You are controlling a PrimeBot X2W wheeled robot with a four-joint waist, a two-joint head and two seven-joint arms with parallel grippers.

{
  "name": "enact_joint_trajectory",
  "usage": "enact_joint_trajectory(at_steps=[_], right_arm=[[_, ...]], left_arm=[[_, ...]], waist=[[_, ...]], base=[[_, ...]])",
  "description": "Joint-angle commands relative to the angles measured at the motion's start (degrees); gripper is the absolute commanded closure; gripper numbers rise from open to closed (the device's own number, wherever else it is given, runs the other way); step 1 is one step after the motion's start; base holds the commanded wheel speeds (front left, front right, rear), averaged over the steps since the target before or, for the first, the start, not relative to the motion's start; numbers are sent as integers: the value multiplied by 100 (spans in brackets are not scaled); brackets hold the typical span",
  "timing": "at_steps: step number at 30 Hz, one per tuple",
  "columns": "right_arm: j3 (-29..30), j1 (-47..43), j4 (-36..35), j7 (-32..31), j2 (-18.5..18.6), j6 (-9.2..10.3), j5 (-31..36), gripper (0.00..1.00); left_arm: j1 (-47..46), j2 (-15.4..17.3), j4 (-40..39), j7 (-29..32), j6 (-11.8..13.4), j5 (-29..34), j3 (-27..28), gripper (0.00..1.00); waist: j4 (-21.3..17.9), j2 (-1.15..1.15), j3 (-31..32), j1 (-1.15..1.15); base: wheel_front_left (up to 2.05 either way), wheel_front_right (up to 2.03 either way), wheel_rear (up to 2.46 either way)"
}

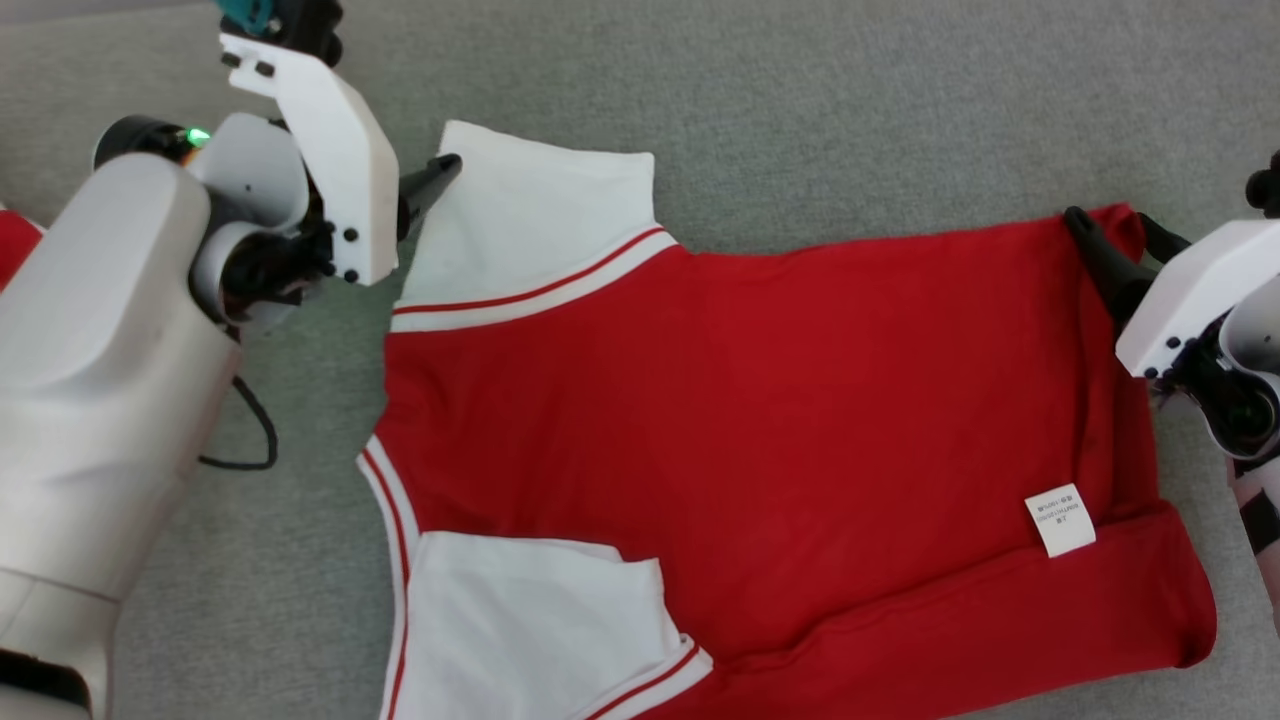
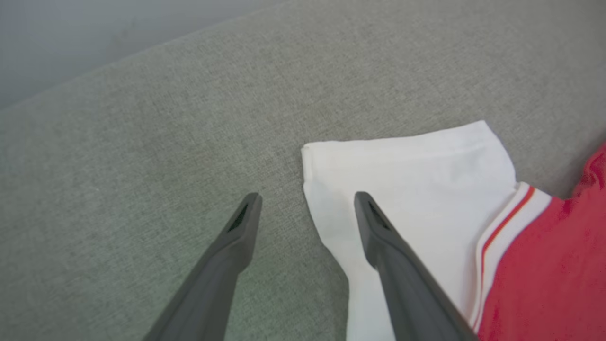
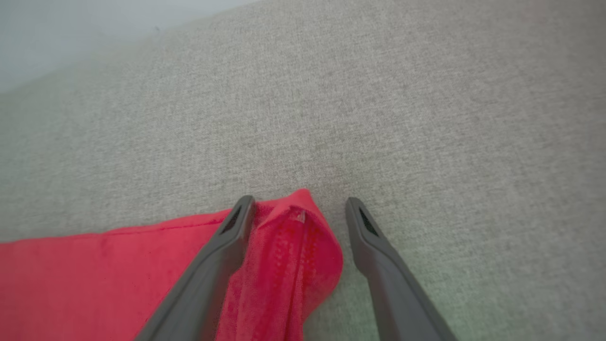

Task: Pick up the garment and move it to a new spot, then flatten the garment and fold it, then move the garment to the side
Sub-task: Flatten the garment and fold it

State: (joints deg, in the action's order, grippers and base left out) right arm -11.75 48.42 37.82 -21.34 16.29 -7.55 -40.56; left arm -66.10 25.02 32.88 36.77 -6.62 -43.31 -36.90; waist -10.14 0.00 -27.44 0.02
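Observation:
The garment (image 1: 760,420) is a red shirt with white sleeves and red-striped trim, spread out on the grey fabric surface (image 1: 820,110). My left gripper (image 2: 307,199) is open over the far white sleeve (image 2: 416,180): one finger stands over the sleeve, the other over the bare surface. In the head view one left fingertip (image 1: 440,170) touches that sleeve's edge. My right gripper (image 3: 298,203) is open around the raised red hem corner (image 3: 293,246) at the shirt's far right, also in the head view (image 1: 1115,235). Nothing is gripped.
A white care label (image 1: 1060,520) lies on the shirt near the folded-up bottom hem. A black cable (image 1: 255,430) loops on the surface beside my left arm. A scrap of red (image 1: 12,245) shows at the left edge. The surface's far edge (image 2: 142,49) runs behind.

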Motion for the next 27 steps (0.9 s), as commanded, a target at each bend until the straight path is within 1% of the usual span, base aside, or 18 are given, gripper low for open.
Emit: enact_joint_trajectory(at_steps=[1, 5, 9, 10, 13, 14, 15, 16, 17, 18, 19, 20, 23, 27], right_arm=[[-114, 169, 138, -23, 2, 12, -119, 0], [-484, 280, 343, -34, -26, 12, -370, 0], [-829, 357, 401, 2, -20, 12, -602, 0], [-910, 370, 408, 6, -11, 12, -667, 3], [-1148, 375, 434, 45, 32, 12, -825, 32], [-1220, 374, 446, 48, 48, 12, -879, 50], [-1278, 375, 457, 58, 69, 12, -927, 54], [-1343, 374, 470, 85, 95, 12, -980, 60], [-1396, 373, 485, 109, 120, 12, -1033, 72], [-1449, 373, 494, 123, 149, 12, -1077, 89], [-1503, 384, 491, 185, 183, 12, -1113, 100], [-1542, 408, 500, 247, 215, 12, -1130, 100], [-1594, 529, 565, 545, 264, 14, -1210, 100], [-1562, 663, 812, 1092, 253, 14, -1267, 100]], left_arm=[[-181, -10, 164, 72, -38, 13, -84, 0], [-451, -62, 530, 173, -80, -58, -233, 0], [-665, 16, 824, 233, -88, -42, -400, 0], [-659, -8, 894, 289, -85, -135, -421, 0], [-666, -53, 982, 479, -82, -391, -508, 0], [-649, -57, 975, 630, -83, -462, -592, 0], [-635, -42, 970, 780, -84, -543, -658, 8], [-625, -18, 959, 885, -85, -621, -726, 35], [-622, 3, 930, 982, -85, -681, -780, 53], [-633, 22, 898, 1036, -85, -709, -818, 66], [-664, 48, 853, 1007, -85, -711, -839, 87], [-715, 79, 830, 907, -85, -697, -845, 100], [-858, 184, 834, 562, -80, -561, -873, 100], [-889, 173, 934, 238, -79, -581, -908, 100]], waist=[[-103, 0, -159, -2], [-226, 0, -257, -2], [-377, 0, -357, -2], [-407, 0, -373, -2], [-468, 0, -377, -2], [-479, 0, -369, -2], [-485, 0, -357, -2], [-484, 0, -343, -2], [-480, 0, -328, -2], [-472, 0, -314, -2], [-462, 0, -303, -2], [-452, 0, -295, -2], [-423, 0, -277, -2], [-354, 0, -189, -2]], base=[[0, 0, 0], [0, 0, 0], [0, 0, 0], [0, 0, 0], [0, 0, 0], [0, 0, 0], [0, 0, 0], [0, 0, 0], [0, 0, 0], [0, 0, 0], [0, 0, 0], [0, 0, 0], [0, 0, 0], [0, 0, 0]])
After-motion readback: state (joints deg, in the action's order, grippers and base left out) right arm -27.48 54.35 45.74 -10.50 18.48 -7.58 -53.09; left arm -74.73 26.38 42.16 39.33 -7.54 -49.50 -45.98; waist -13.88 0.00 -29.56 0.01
